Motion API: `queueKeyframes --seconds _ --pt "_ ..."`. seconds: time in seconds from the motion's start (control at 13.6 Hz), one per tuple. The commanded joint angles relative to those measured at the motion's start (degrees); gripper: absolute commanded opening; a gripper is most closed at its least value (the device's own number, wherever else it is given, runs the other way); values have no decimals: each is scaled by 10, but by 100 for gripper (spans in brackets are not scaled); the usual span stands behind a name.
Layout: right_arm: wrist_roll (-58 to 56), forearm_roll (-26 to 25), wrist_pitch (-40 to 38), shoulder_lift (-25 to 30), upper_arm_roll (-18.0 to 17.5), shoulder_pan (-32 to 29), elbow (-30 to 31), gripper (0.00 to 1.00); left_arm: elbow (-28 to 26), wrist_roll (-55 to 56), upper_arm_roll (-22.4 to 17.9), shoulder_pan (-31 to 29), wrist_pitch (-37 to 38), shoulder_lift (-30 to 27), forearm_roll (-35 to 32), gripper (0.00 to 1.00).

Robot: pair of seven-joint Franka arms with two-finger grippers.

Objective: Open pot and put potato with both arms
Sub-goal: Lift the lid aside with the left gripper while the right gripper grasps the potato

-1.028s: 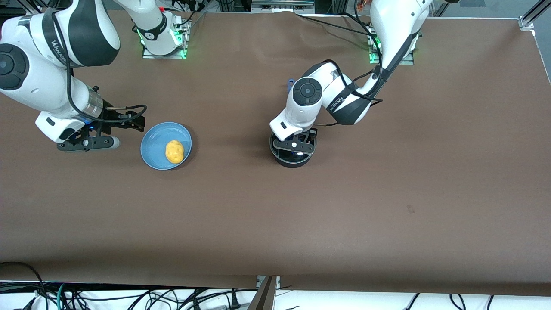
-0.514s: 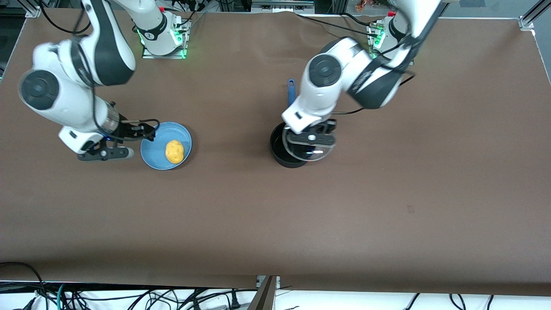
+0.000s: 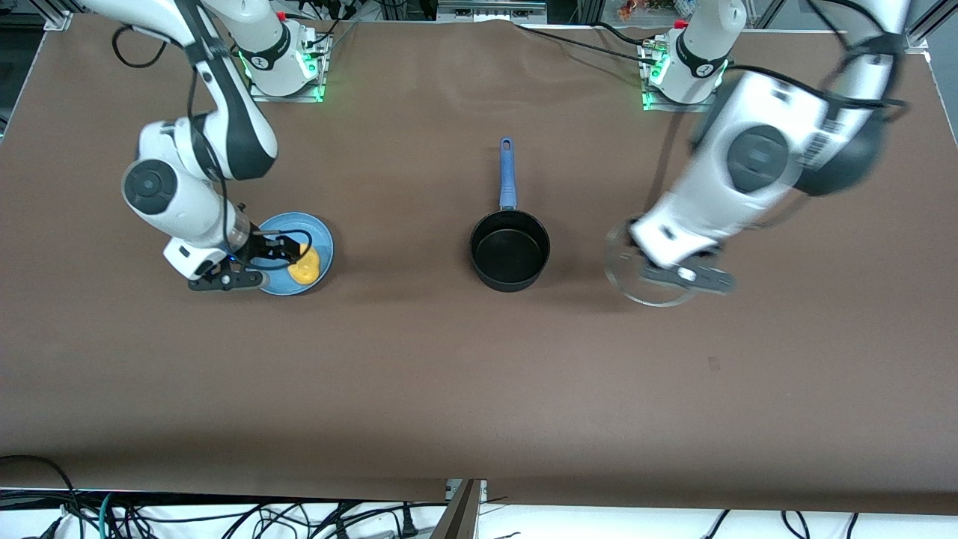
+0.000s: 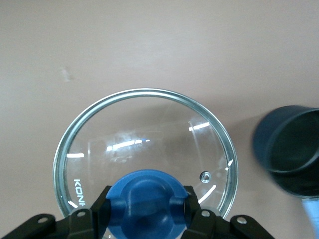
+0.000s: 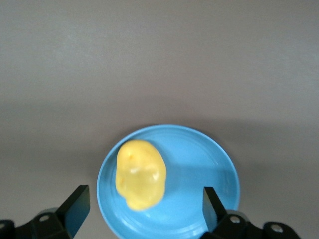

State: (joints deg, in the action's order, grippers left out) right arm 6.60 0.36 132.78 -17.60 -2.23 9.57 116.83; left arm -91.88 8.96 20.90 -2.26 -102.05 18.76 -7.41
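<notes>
Holding, in my left gripper, the clear round glass lid with its steel rim and blue knob: my fingers are clamped on either side of that knob, and the lid hangs level over bare brown desk, toward the left arm's end, well apart from its pan. Item: small round black saucepan with a long straight blue handle, standing uncovered near the middle of the desk, nothing inside it, handle pointing toward the arm bases; in the left wrist view its dark wall shows just beside the lid's rim. Item: flat round blue plate, toward the right arm's end of the desk, roughly level with the saucepan. Item: small oval yellow potato with bumpy skin, lying on that plate, off-centre. Item: my right gripper, high over the plate's edge, fingers spread wide apart with the potato between their line and the plate's middle, touching nothing that I can see; in the right wrist view the potato sits closer to one fingertip than to the other, and the plate fills the gap between them.
</notes>
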Motion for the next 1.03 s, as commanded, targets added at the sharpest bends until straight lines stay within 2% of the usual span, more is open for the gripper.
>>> queueKeyframes --seconds 0.0,0.22,0.37,0.59,0.73,0.95 --pt "22 11 49 -30 -1 16 11 100 -15 -129 8 -80 3 0 6 26" --pt "45 11 63 -49 -1 24 16 100 -23 -209 7 -132 -10 21 3 26" --pt "47 11 61 -51 -1 30 16 100 -70 -236 7 -166 -68 22 0 26" --pt "47 11 69 -54 -1 29 24 100 -158 -248 6 -182 -166 20 -4 26" --pt "47 11 85 -58 -1 29 36 100 -196 -248 5 -195 -231 29 -5 26" --pt "46 11 92 -60 -1 29 41 97 -204 -251 4 -202 -259 59 -5 26"
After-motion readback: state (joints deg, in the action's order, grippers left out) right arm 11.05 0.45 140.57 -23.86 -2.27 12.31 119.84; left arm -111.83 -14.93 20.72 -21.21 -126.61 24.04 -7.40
